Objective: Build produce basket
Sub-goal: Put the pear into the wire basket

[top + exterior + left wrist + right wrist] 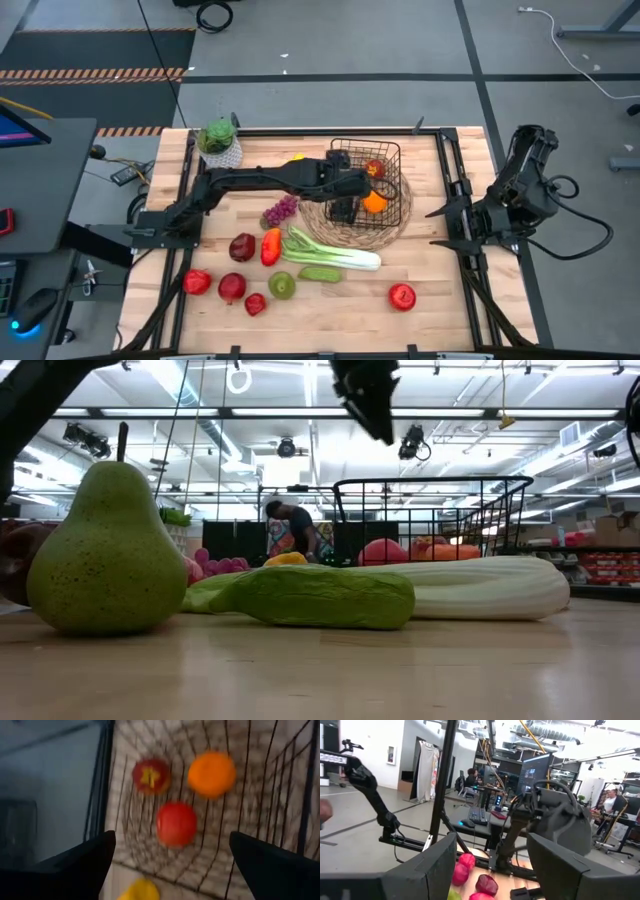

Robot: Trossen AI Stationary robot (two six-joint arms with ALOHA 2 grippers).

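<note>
my left gripper (345, 207): spread, empty, above the basket (392, 150)
basket: on tabletop's far edge, holds orange (375, 202), apple (375, 168)
my right gripper (440, 226): spread, over tabletop's right side

Desk (440, 310): pale wooden top, butcher-block pattern, framed by black rails.

Lying directly on it, placed relative to the round woven mat (330, 228):
- Leek (335, 250), long, pale green, at the mat's near edge.
- Cucumber (320, 273), just in front of the leek.
- Orange-red pepper (270, 246) and dark red apple (242, 247), left of the mat.
- Purple grapes (280, 210), touching the mat's left edge.
- Green pear (282, 285), three red fruits (231, 288) beside it, toward the near left corner.
- Lone red apple (402, 296), near side, right of the mat.
- Potted plant (218, 140), far left corner.
</note>
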